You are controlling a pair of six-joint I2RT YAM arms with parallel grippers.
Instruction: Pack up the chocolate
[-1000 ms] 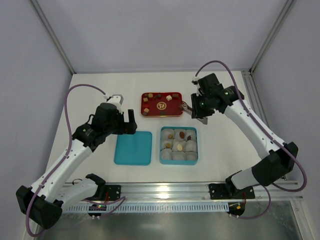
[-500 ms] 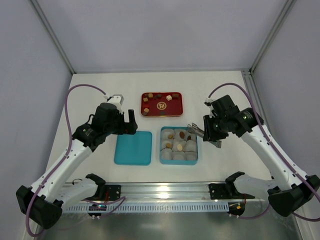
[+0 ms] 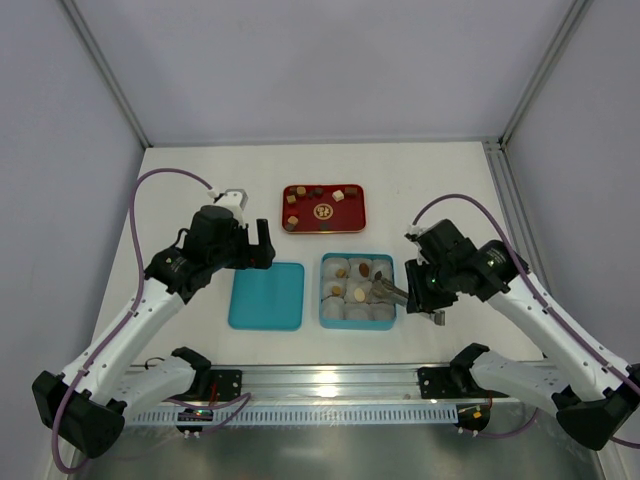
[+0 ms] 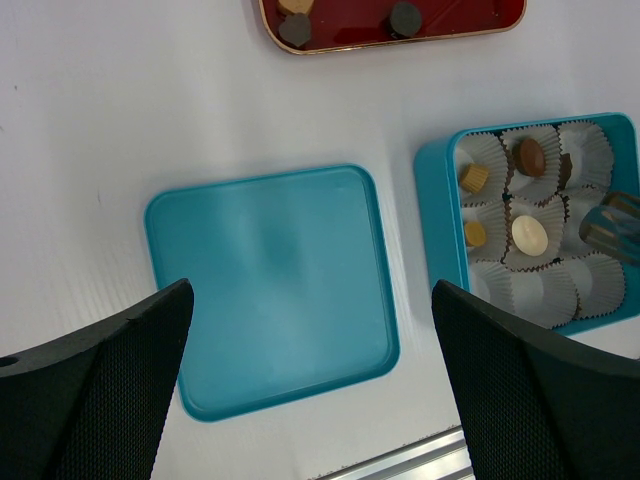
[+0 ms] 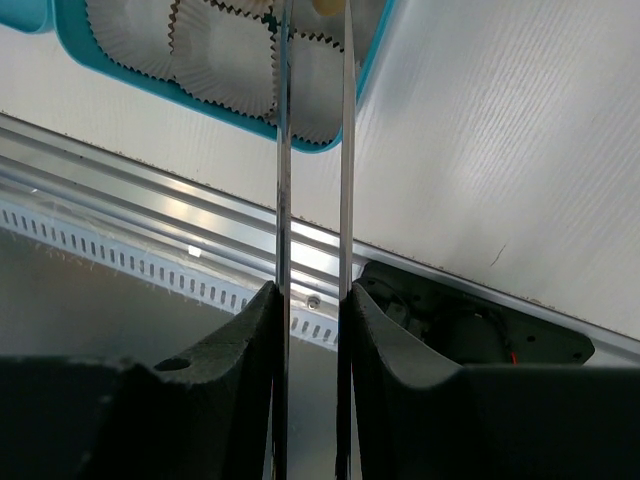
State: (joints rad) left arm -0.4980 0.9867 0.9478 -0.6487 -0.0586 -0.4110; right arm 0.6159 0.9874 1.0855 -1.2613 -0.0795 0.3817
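Observation:
Several chocolate pieces (image 3: 292, 200) lie in the red tray (image 3: 355, 226) at the back. A few more chocolate pieces (image 4: 531, 156) sit in white paper cups inside the teal box (image 3: 325, 322). My right gripper (image 3: 408, 292) is shut on metal tongs (image 3: 386, 291), whose tips hang over the box's right column of cups. In the right wrist view the tongs (image 5: 283, 150) run up out of the frame, and whether they hold a piece I cannot tell. My left gripper (image 4: 312, 300) is open above the teal lid (image 4: 270, 285), holding nothing.
The teal lid (image 3: 267, 295) lies flat to the left of the box. An aluminium rail (image 3: 400, 378) runs along the near table edge. Grey walls close in both sides and the back.
My right arm has swung from beside the red tray toward me, bringing the tongs down over the right side of the teal box. The left arm has not moved.

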